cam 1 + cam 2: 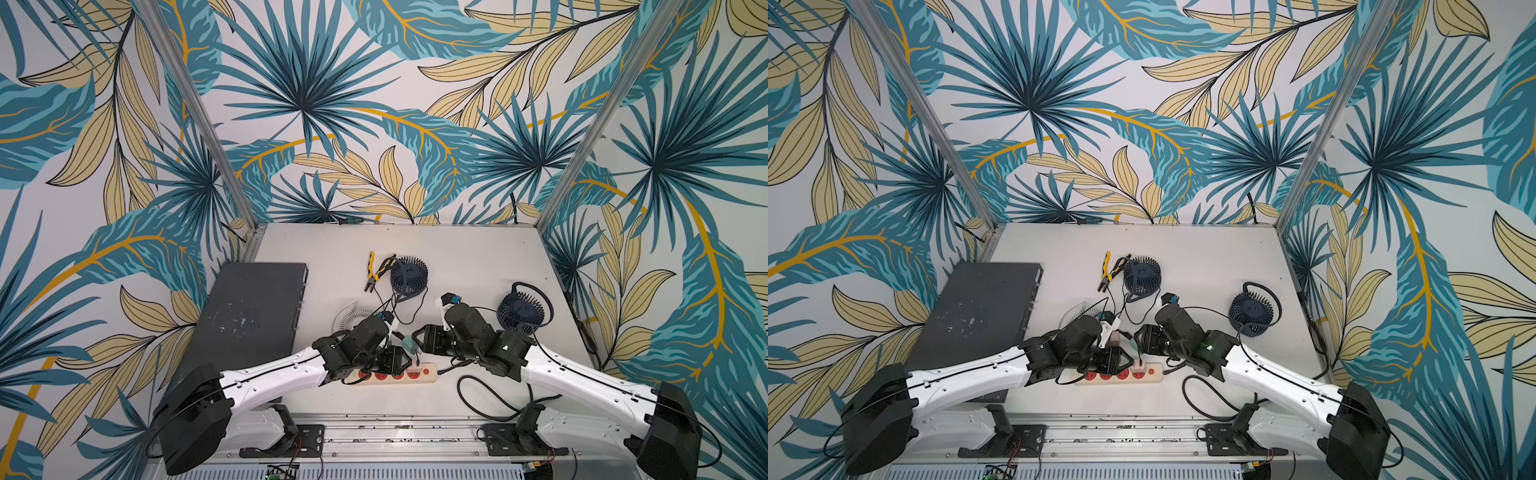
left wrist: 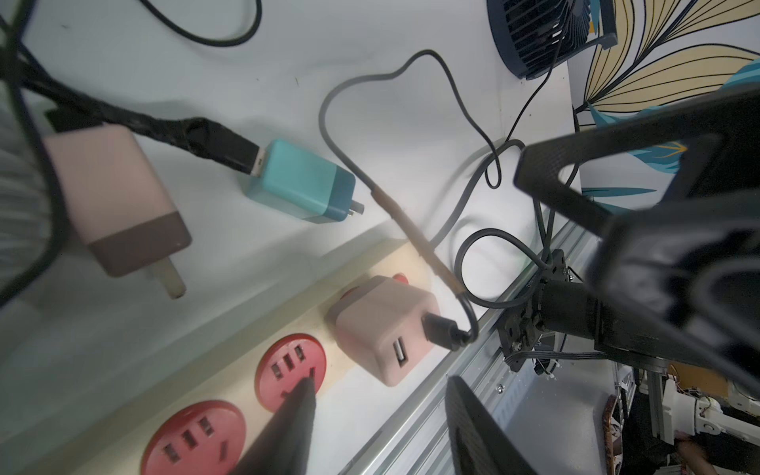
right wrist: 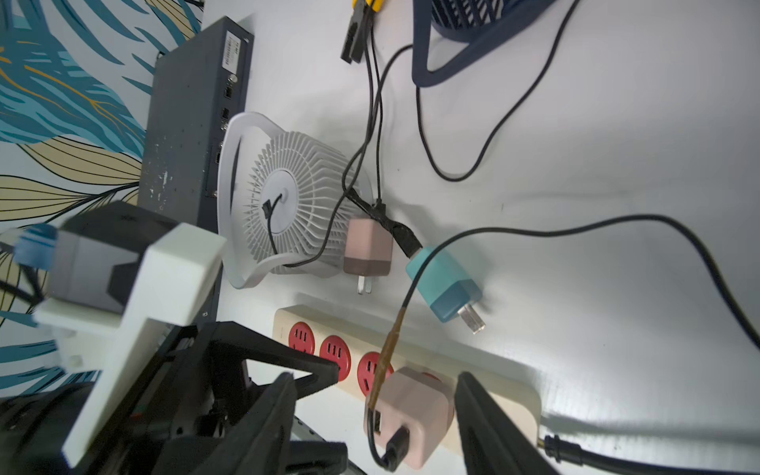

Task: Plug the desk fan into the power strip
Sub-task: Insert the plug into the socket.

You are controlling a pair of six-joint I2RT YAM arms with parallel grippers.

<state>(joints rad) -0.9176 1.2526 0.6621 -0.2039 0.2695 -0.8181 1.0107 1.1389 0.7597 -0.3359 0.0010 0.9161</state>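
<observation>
My left claw (image 2: pixel 380 390) hangs low over the power strip (image 2: pixel 222 329) with its fingers spread and nothing between them. One fingertip (image 2: pixel 302 395) sits over the third red socket (image 2: pixel 290 370), and I cannot tell whether it touches. The strip lies straight beneath this claw. Its long axis runs on past the fingertips toward my other arm.

It is a cream bar with four round red sockets in a row. Three of them are bare. A pink adapter cube (image 3: pixel 411 415) stands in the fourth, at the button end, just beyond the left fingertips. A black cord with a brown sleeve (image 3: pixel 388 353) plugs into the cube's side. I cannot trace that cord all the way to a fan.

A second pink adapter (image 2: pixel 115 201) and a teal one (image 2: pixel 300 181) lie loose on the table beyond the strip, prongs bare.

My right claw (image 3: pixel 376 382) is the farther one: the cube sits below its fingers, not between them. The jaws are apart, both fingers well above the cube and clear of it, so it neither straddles the cube nor pinches it.

I judge the cube already seated. What matters next is that the left claw centres on it, so any push goes straight down into the socket.
</observation>
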